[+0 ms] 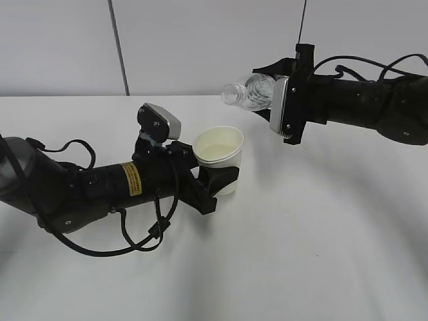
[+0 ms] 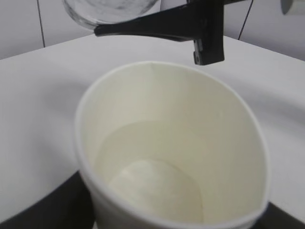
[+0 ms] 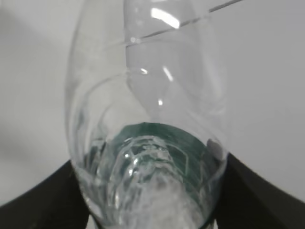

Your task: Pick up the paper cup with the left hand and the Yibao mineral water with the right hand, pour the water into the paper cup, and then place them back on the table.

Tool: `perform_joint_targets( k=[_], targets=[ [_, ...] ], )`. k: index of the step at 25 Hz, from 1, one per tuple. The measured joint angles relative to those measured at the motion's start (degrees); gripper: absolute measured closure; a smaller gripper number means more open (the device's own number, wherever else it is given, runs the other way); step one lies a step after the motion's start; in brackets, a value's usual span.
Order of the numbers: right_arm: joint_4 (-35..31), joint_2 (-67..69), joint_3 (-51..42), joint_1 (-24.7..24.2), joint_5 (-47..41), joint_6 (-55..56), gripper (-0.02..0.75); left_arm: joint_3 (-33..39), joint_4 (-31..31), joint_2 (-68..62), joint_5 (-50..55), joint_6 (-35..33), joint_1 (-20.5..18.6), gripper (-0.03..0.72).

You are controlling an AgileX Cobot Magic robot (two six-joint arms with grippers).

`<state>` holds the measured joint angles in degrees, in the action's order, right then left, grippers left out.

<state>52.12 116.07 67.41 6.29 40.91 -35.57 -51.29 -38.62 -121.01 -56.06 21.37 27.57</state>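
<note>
A small cream-white paper cup (image 1: pixel 219 155) with a rolled rim is held upright by the fingers (image 1: pixel 217 180) of the left hand (image 1: pixel 211 182), a black robot arm with a yellow sticker; the fingers are closed around the cup's lower wall. In the exterior view the cup is seen near the middle of the large, plain white table (image 1: pixel 301 254); whether its base touches the table cannot be told. In the left wrist view a shallow pool of clear water is seen at the bottom of the cup (image 2: pixel 167 157).

A small clear plastic bottle of Yibao mineral water (image 1: pixel 251 92) with a dark green label band is gripped by the fingers of the right hand (image 1: pixel 271 90), the black arm without a sticker. The bottle is tipped on its side, its open mouth pointed left, above the cup and slightly to its right, apart from the rim. In the right wrist view the bottle (image 3: pixel 147 143) is seen clamped between two black fingers (image 3: pixel 43 200).
</note>
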Motion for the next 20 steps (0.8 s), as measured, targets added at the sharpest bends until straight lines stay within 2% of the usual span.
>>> perform_joint_targets(
  k=[4, 7, 9, 14, 20],
  targets=[
    [0.0, 0.0, 0.0, 0.0, 0.0, 8.9, 0.237, 0.0, 1.08, 0.0, 0.02, 0.0, 0.0, 0.276],
    [0.0, 0.0, 0.0, 0.0, 0.0, 8.9, 0.237, 0.0, 2.28, 0.0, 0.07, 0.0, 0.0, 0.276],
    [0.0, 0.0, 0.0, 0.0, 0.0, 17.73, 0.237, 0.0, 2.68, 0.0, 0.07, 0.0, 0.0, 0.279],
    [-0.28, 0.0, 0.0, 0.0, -0.05, 21.8, 0.237, 0.0, 3.32, 0.0, 0.07, 0.0, 0.0, 0.284],
    [-0.68, 0.0, 0.0, 0.0, -4.28, 29.96, 0.237, 0.0, 4.48, 0.0, 0.14, 0.0, 0.0, 0.284]
  ],
)
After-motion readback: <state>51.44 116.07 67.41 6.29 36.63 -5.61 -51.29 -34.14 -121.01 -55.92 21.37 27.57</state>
